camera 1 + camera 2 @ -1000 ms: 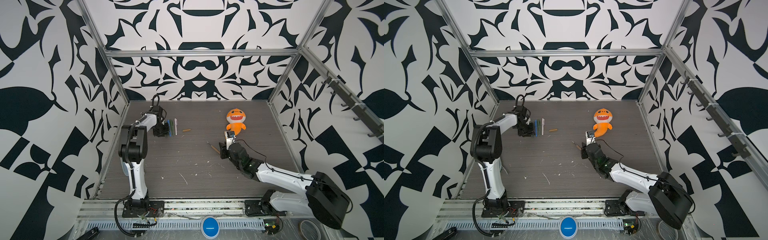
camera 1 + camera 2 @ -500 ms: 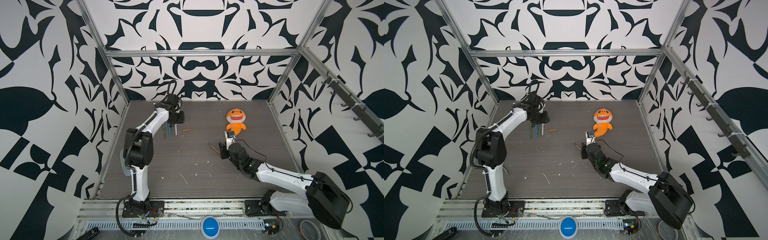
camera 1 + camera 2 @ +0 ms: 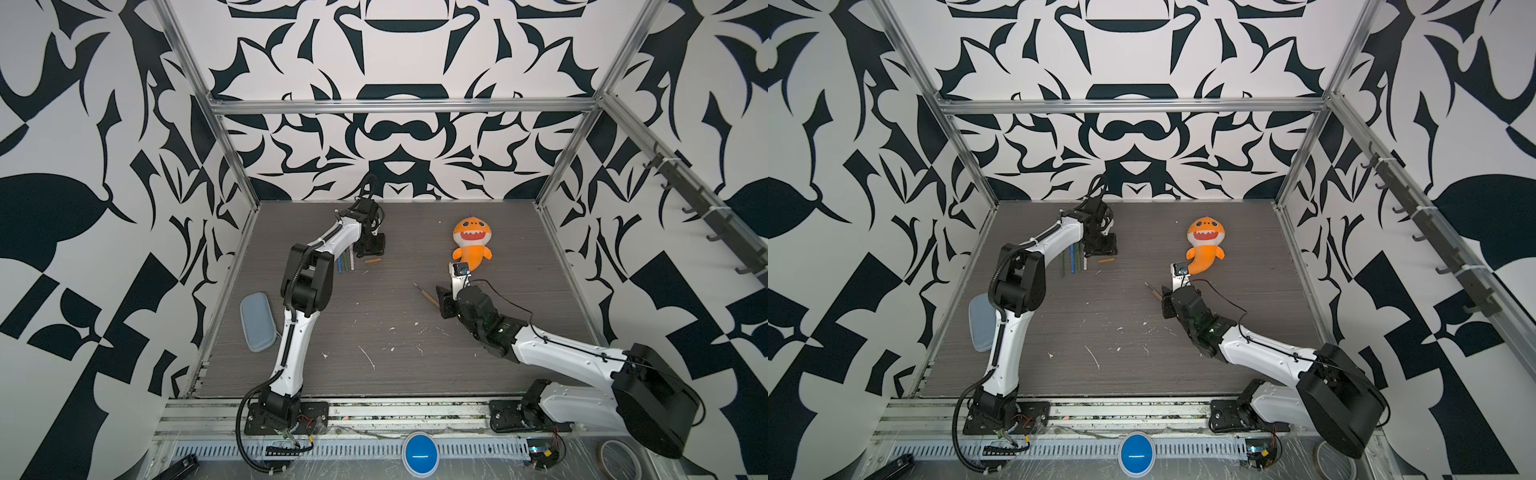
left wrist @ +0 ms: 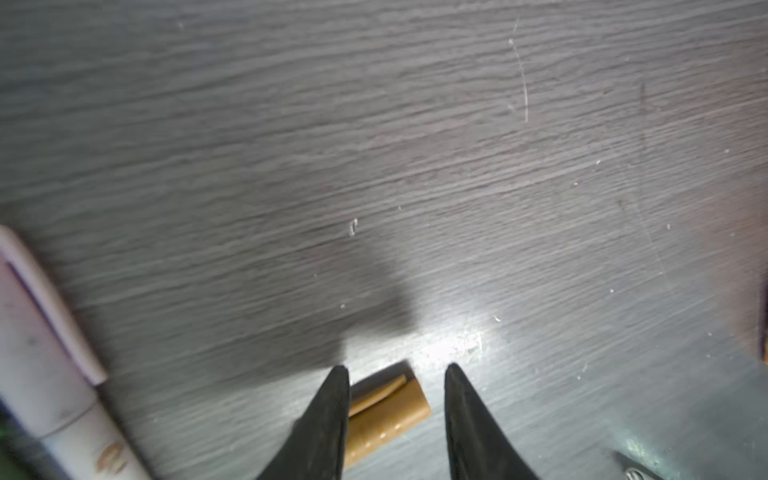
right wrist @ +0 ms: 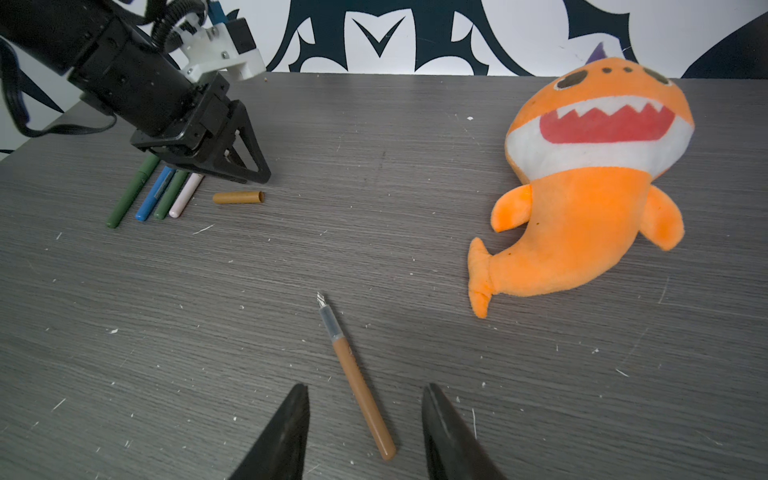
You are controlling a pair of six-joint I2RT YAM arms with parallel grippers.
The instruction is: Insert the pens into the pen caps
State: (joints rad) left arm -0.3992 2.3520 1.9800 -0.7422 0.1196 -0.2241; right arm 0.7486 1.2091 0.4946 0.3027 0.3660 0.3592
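Observation:
An uncapped orange-brown pen lies on the grey table, nib pointing away from my right gripper, whose open jaws stand to either side of its rear end without touching it. In both top views this pen shows just left of that gripper. A mustard pen cap lies flat between the open jaws of my left gripper, close against one finger. Beside it, several capped pens lie in a row: dark green, blue, green, pale pink.
An orange shark plush lies at the back right, close to my right arm's wrist. A grey-blue pouch sits at the table's left edge beside the left arm. Small white scraps dot the front half of the table.
My left gripper has swung right, from the far side of the pen row to over the mustard cap. Both grippers' jaws have widened. The right arm has stayed in place.

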